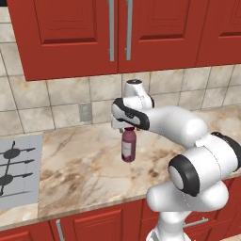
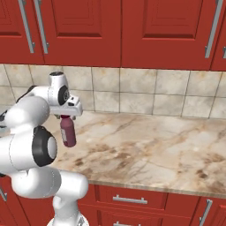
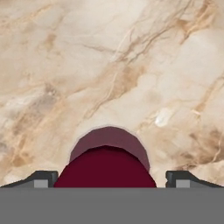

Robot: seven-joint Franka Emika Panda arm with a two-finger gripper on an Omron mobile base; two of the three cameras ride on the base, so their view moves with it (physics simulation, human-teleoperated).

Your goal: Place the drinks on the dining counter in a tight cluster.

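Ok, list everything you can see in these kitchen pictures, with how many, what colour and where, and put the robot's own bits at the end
maroon juice bottle with dark-red cap: one, maroon, upright on the counter, its cap between the finger tips
beige-brown marbled stone counter: one, beige-brown, beneath the bottle
grey stove top with dark burners: one, grey, set into the counter's left end
red wall cabinets with grey handles: a row, red, above the counter
beige wall tiles: backsplash, beige, between counter and cabinets
grey wall outlet: one, grey, on the tiles
red drawers with grey handles: a row, red, below the counter
white arm: one, white with dark joints
gripper: one, open, straddling the cap
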